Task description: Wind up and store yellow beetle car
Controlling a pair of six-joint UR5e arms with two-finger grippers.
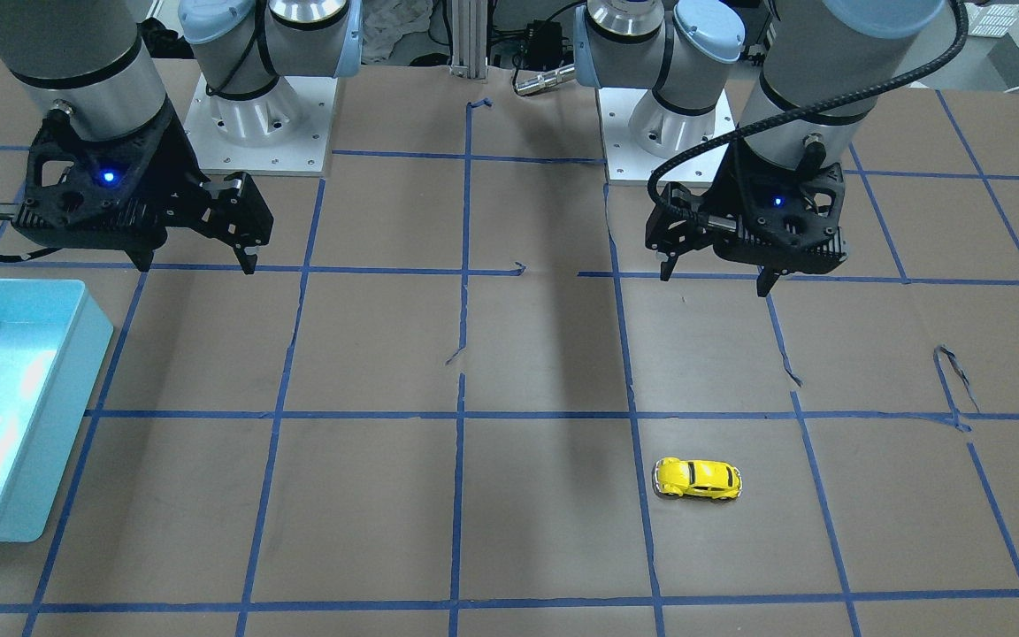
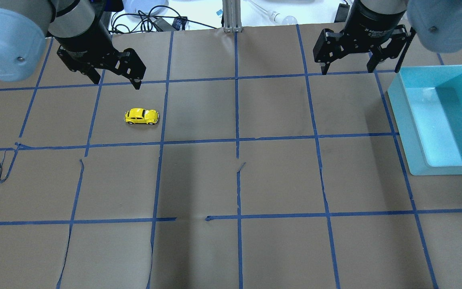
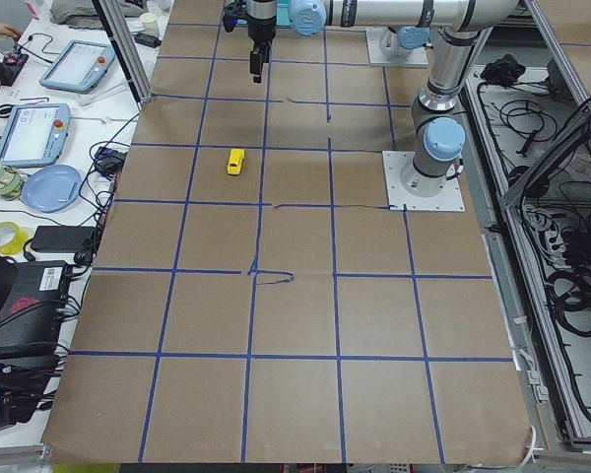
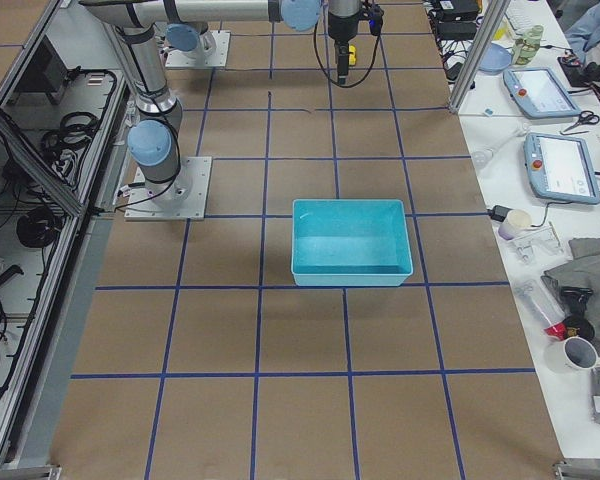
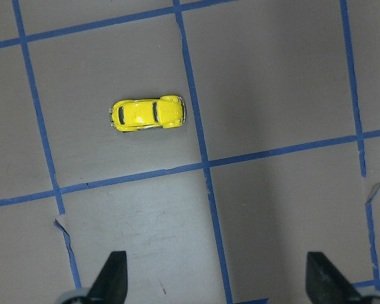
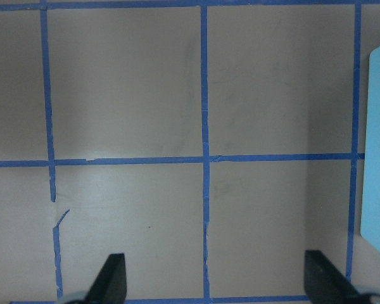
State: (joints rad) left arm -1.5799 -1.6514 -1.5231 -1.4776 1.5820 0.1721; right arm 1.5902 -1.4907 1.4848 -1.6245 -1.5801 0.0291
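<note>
The released left pincer (image 5: 218, 272), with the car (image 5: 147, 114) ahead and off-centre, would need to centre over and straddle its narrow sides before clenching.

A: What is covering the table (image 1: 368, 354)?
B: Brown paper (image 2: 279, 249), with blue tape (image 2: 236, 120) running over it in a grid and peeling in spots.
A: And beyond the table's long edge?
B: A white bench (image 4: 490, 125) is carrying two tablets (image 4: 560, 165) and a grey mug (image 4: 578, 353); black cables (image 3: 571, 286) are lying coiled along the opposite edge.
</note>
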